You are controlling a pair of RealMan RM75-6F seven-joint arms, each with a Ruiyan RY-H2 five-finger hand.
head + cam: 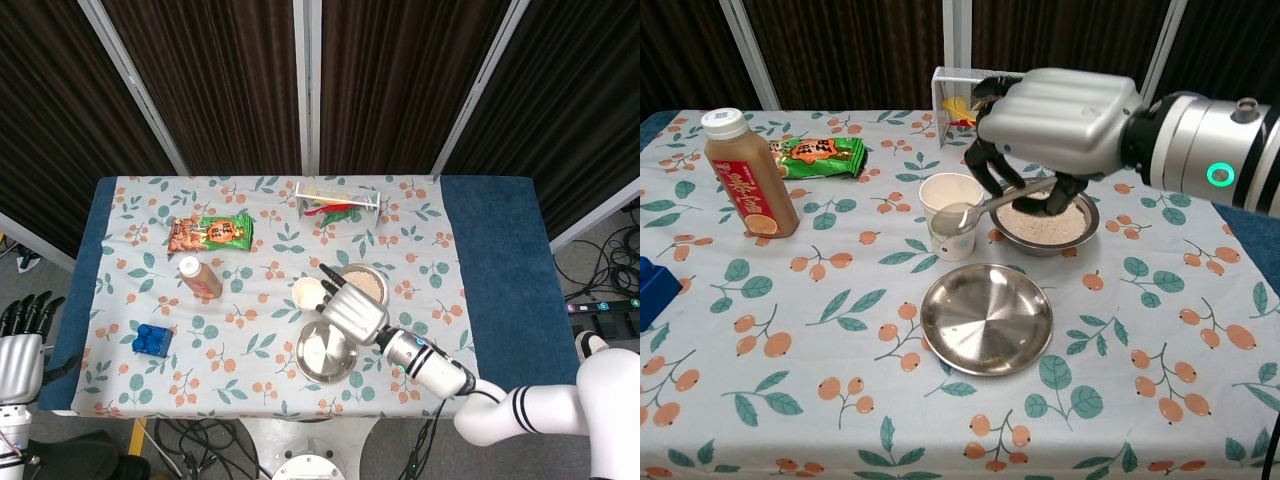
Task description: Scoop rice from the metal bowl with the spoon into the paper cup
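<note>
My right hand (1055, 125) (354, 312) hovers over the metal bowl of rice (1045, 225) (367, 283) and grips a metal spoon (980, 207). The spoon lies nearly level, its head in front of the white paper cup (951, 215) (307, 292), which stands just left of the bowl. The spoon's head looks empty. In the head view the hand hides most of the spoon. My left hand (20, 345) hangs off the table's left edge, fingers apart, holding nothing.
An empty metal plate (987, 318) lies in front of the cup and bowl. A brown drink bottle (742, 173) stands at the left, a green snack bag (817, 155) behind it, blue blocks (152, 340) near the left edge. A wire rack (339, 200) stands at the back.
</note>
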